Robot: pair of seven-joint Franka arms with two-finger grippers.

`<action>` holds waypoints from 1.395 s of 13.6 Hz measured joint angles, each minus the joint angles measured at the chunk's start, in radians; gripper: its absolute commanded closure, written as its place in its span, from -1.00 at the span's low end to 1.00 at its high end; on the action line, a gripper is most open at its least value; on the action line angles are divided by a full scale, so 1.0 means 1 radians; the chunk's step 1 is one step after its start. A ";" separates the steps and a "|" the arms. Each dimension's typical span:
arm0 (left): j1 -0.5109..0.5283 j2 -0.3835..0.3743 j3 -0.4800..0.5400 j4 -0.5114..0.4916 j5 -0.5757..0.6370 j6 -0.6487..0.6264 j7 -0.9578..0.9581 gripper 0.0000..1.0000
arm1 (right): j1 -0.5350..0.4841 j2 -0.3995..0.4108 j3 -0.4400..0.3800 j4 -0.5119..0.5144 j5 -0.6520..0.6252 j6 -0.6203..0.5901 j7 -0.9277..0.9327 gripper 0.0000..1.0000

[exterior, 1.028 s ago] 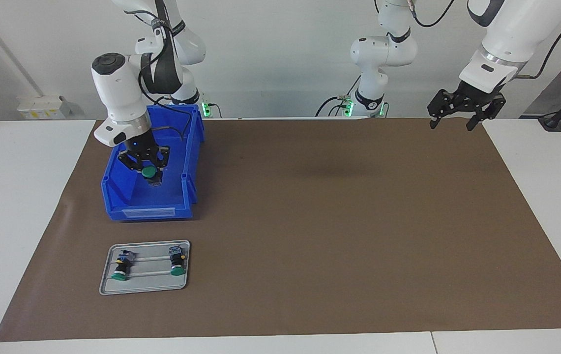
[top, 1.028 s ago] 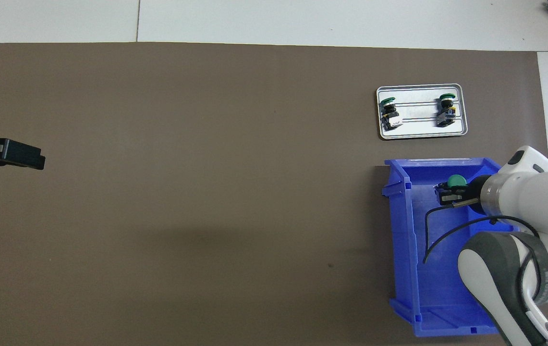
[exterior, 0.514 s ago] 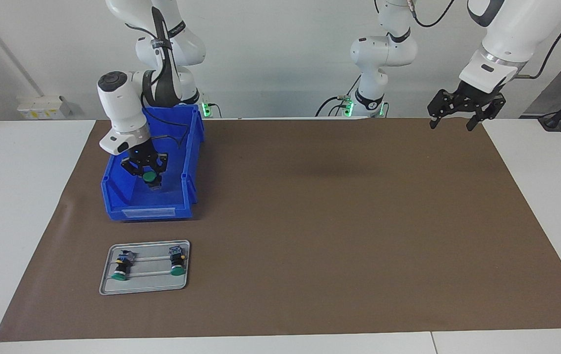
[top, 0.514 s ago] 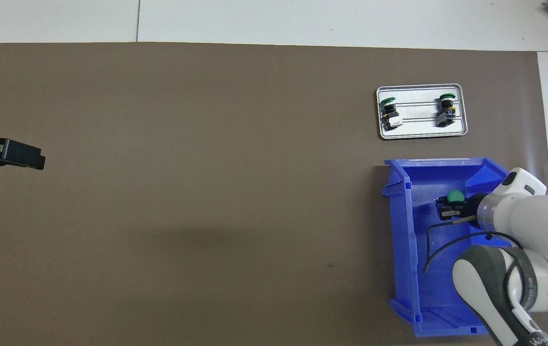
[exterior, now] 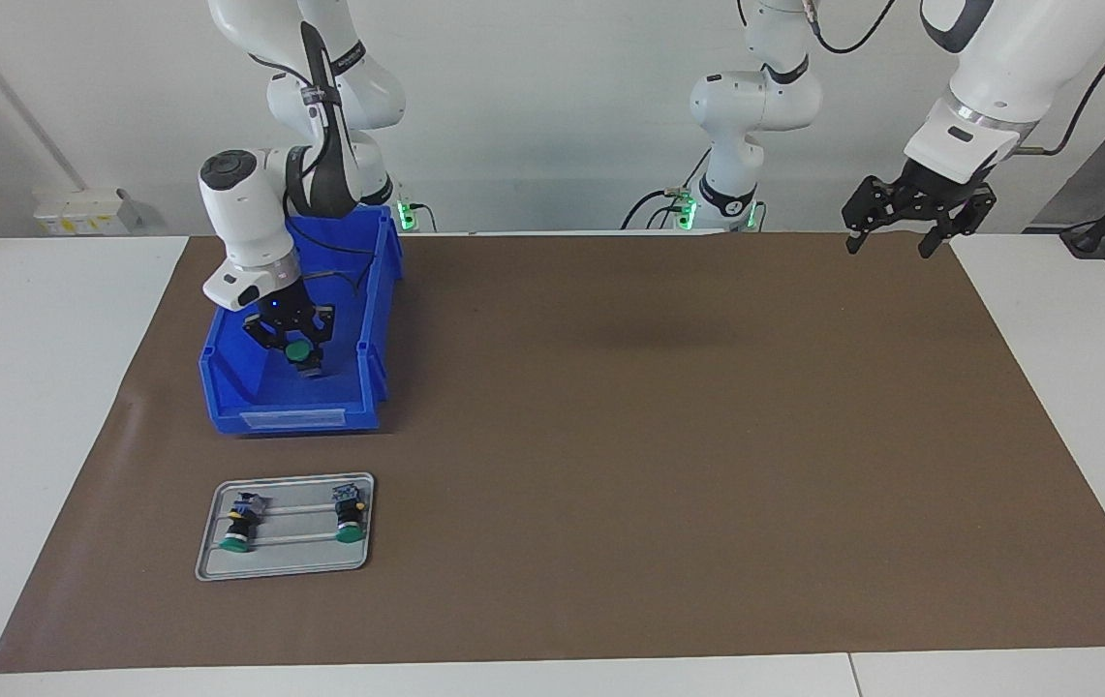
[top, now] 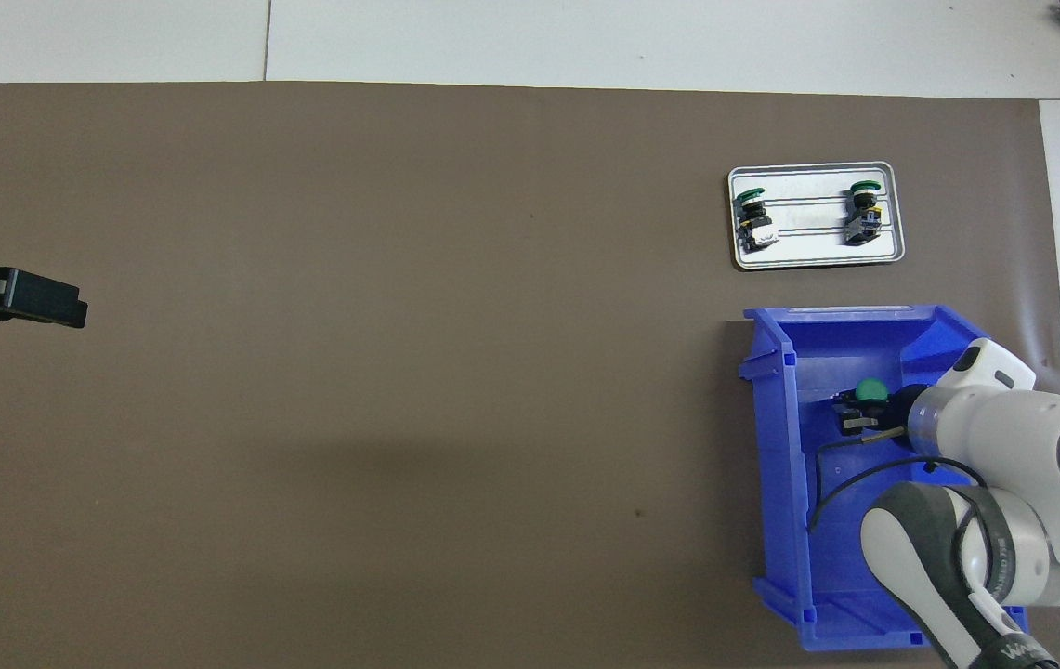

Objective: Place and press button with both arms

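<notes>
Right gripper: inside the blue plastic bin, letting go of a green-capped push-button switch
Left gripper: waits, fingers apart, over the brown mat

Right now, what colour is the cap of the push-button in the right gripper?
Green; clearest in the overhead view.

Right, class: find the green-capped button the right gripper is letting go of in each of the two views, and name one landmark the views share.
Facing view: the button is in the right gripper, inside the blue bin at the right arm's end of the table.
Overhead view: the same button, green cap showing, is inside the blue bin, just ahead of the right arm's white wrist.
Shared landmark: the metal tray with two more buttons, beside the bin, farther from the robots.
</notes>
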 measured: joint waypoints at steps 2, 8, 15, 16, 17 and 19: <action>0.000 0.000 0.000 0.000 0.000 0.000 0.000 -1.00 | 0.000 -0.001 0.000 0.015 0.000 0.002 0.000 -1.00; 0.000 0.000 0.000 0.000 0.000 0.000 0.000 -1.00 | 0.000 -0.031 0.000 0.300 0.001 -0.336 0.003 -1.00; 0.000 0.000 0.000 0.000 0.000 0.000 0.000 -1.00 | -0.002 -0.030 0.003 0.659 0.003 -0.730 0.179 -1.00; 0.000 0.000 0.000 0.000 0.000 0.000 0.000 -1.00 | -0.002 -0.024 0.003 0.706 0.003 -0.783 0.187 -1.00; 0.000 0.000 0.000 0.000 0.000 0.000 0.000 -1.00 | -0.004 -0.012 0.003 0.767 0.002 -0.847 0.190 -1.00; 0.000 0.000 0.000 0.000 0.000 0.000 0.000 -1.00 | -0.009 0.039 0.003 0.925 -0.015 -0.981 0.190 -1.00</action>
